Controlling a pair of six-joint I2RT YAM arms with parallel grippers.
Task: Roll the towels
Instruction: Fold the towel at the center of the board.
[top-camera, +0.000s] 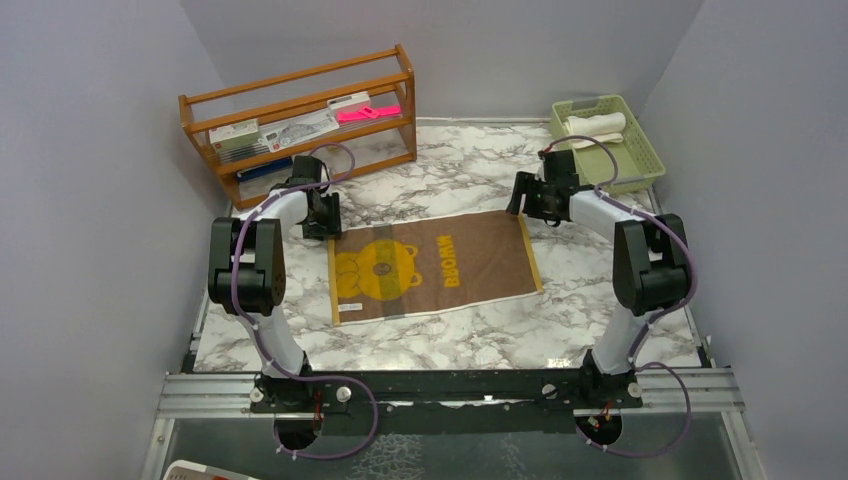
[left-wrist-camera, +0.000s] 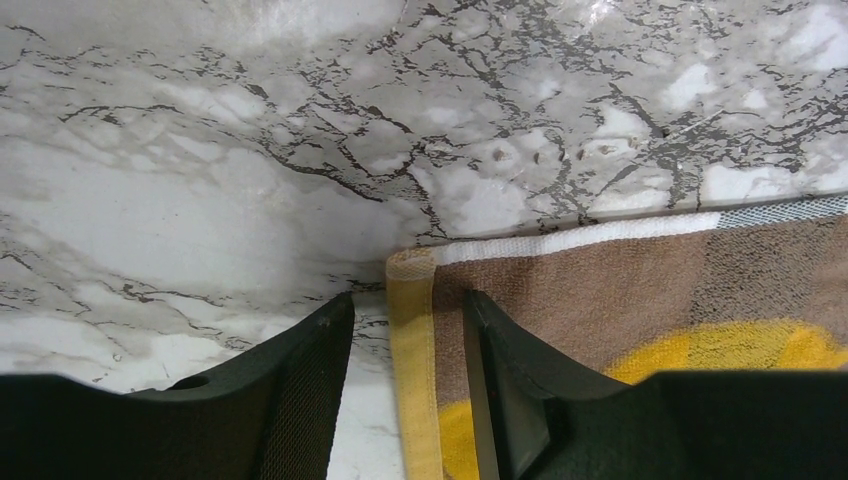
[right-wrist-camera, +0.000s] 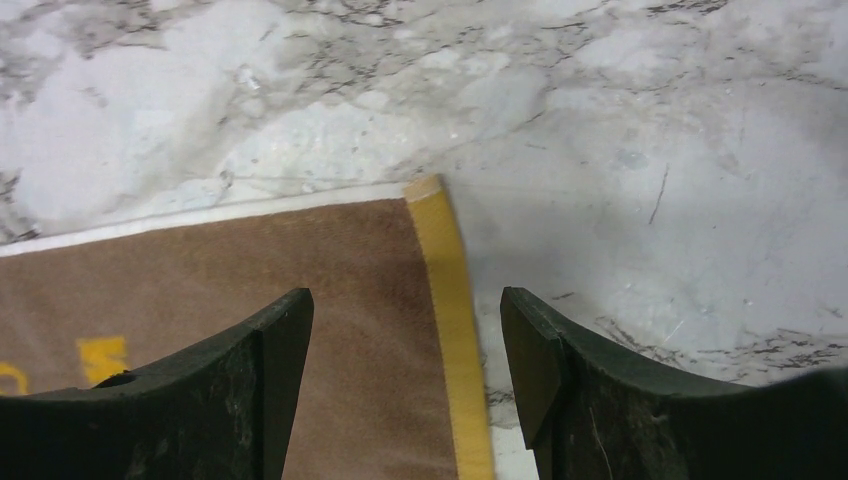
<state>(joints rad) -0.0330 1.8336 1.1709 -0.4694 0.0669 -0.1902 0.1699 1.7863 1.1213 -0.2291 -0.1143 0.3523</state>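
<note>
Top external view: brown-and-yellow towel (top-camera: 440, 265) lies spread flat, bear print up, at the centre of the marble table (top-camera: 450, 330), long side running 9 to 3 o'clock. Not yet rolled.

Cream towel (top-camera: 596, 124) sits as a finished roll inside the green basket (top-camera: 590, 101) at 1 o'clock. Judged: that half of the job is done, and the basket is where rolls end up.

Wooden shelf (top-camera: 300, 120) at 11 o'clock, close behind the left gripper.

Left gripper (top-camera: 322, 215) is low at the towel's 10 o'clock corner. Left wrist view: jaws part-way apart and gripping nothing, straddling the yellow hem (left-wrist-camera: 412, 330), one finger over bare marble, the other over brown cloth. The hem lies flat between them.

Right gripper (top-camera: 528, 200) is at the 2 o'clock corner. Right wrist view: jaws wide, likewise empty, with the yellow border (right-wrist-camera: 450, 270) running up between them and the corner just ahead of the tips.

Judged reason for the placing: one arm on each far corner lets both pinch the far edge together, so the fold starts level and the roll comes toward 6 o'clock without skewing.

Risk, judged: the left gap is narrow and close to the corner, so it may catch only the hem.
</note>
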